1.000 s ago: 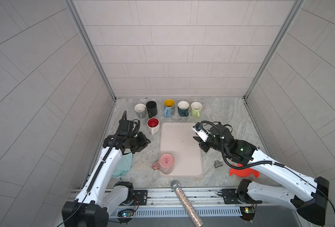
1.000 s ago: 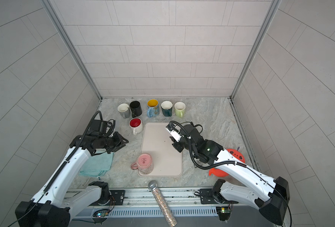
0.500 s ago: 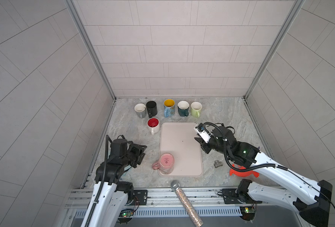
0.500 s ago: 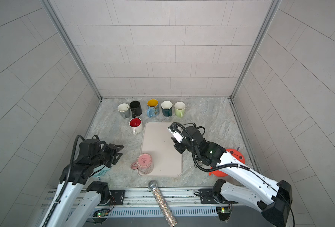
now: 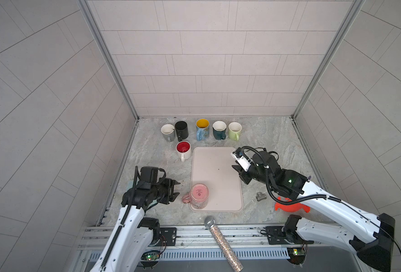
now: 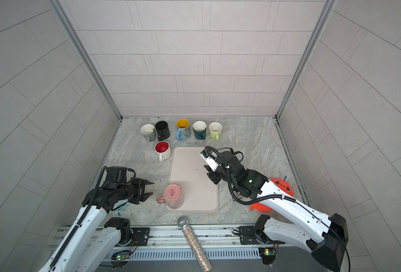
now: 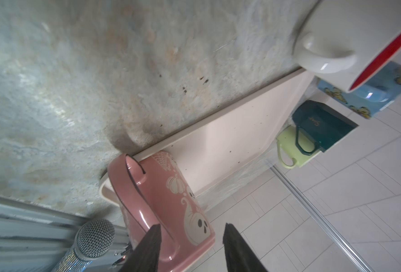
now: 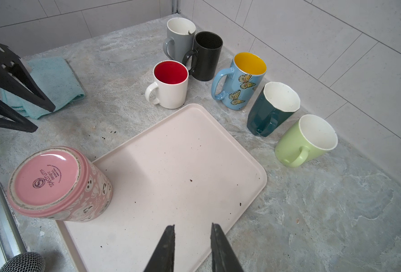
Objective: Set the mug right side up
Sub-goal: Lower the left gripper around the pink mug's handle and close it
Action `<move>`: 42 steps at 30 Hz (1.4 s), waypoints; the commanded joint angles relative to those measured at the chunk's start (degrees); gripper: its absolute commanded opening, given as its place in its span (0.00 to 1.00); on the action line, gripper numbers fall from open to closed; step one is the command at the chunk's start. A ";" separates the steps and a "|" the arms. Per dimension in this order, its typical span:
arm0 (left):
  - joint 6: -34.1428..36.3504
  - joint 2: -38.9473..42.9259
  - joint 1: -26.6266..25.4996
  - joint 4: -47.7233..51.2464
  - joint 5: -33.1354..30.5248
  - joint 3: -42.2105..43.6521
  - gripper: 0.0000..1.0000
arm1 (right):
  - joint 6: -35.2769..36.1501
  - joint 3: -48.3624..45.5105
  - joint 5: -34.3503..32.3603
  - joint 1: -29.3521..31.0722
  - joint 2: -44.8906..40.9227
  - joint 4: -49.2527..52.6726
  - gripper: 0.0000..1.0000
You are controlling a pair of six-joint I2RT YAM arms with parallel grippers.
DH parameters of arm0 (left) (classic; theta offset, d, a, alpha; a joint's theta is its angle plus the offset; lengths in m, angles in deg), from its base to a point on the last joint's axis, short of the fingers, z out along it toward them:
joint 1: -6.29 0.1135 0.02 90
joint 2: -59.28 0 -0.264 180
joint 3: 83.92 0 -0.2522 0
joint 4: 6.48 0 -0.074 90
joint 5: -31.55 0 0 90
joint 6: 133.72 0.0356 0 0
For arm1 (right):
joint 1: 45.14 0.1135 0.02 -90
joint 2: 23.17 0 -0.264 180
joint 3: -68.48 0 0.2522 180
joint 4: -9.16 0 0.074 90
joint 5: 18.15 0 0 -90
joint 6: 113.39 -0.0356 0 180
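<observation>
So the left gripper (image 5: 176, 188) has pulled back from the red-lined mug (image 5: 183, 148) and dropped low. It now sits just beside the handle (image 5: 186, 198) of the pink mug (image 5: 199, 195), not touching it. Its jaws are spread wider than a second ago, with nothing between them, so it looks like the grab is being lined up.

The right gripper (image 8: 193, 225) has barely shifted and hangs over the tray (image 5: 216, 169) with its jaws a bit apart and empty.

The mug is upside down on the tray's near left corner. It's glossy glazed ceramic with raised white ghosts and pumpkins, plus a rough foot ring around a stamped base. The tray is smooth, matte and pale pink, with a low rim, rounded corners and some crumbs. The surface (image 5: 157, 160) is a mottled stone look.
</observation>
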 commanded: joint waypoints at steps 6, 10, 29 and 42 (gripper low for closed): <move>5.13 -6.21 0.02 11.50 2.55 -6.54 0.59 | -0.47 0.99 -1.17 -0.22 1.48 -0.45 0.27; 4.04 -6.43 0.06 10.97 3.98 -4.49 0.61 | -0.70 1.08 -1.43 -0.23 2.05 -0.15 0.27; 3.32 -14.50 -3.11 5.11 6.09 -2.35 0.59 | -0.64 1.95 -2.60 -0.22 4.87 0.29 0.26; -0.58 -20.05 -4.78 -6.00 7.47 0.52 0.56 | -1.26 1.43 -3.24 -0.23 5.58 -0.06 0.26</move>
